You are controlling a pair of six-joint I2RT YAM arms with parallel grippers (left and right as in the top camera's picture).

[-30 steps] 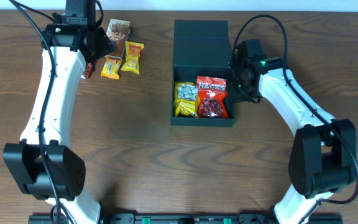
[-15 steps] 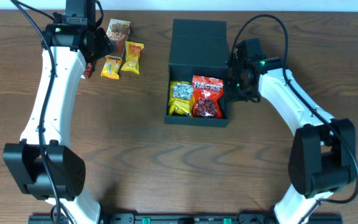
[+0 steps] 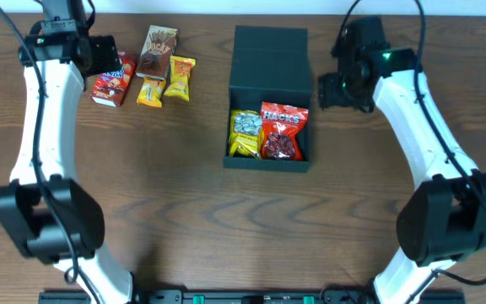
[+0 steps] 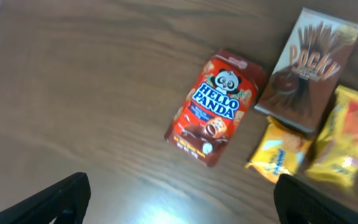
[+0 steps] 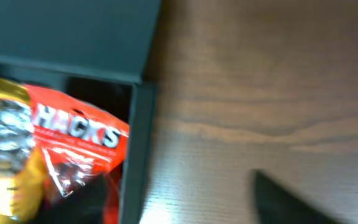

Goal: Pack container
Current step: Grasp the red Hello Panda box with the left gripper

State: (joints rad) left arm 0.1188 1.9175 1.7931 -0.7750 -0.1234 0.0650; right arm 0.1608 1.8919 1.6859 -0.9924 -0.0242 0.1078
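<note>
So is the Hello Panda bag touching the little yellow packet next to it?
Apart. The left wrist view shows bare table between the Hello Panda bag and the nearest yellow packet.

"What's on the surface from where you sit?"

"I count one container (image 3: 270,59). Loose by the far left corner there are four snacks: one Hello Panda box (image 3: 113,78), one Pocky box (image 3: 158,51), a left yellow packet (image 3: 150,91) and a right yellow packet (image 3: 180,78)."

"And inside?"

"One red Hacks packet (image 3: 283,131). Next to it is silver-and-yellow wrapping (image 3: 247,135), and I can't tell if that's one packet or two."
</note>
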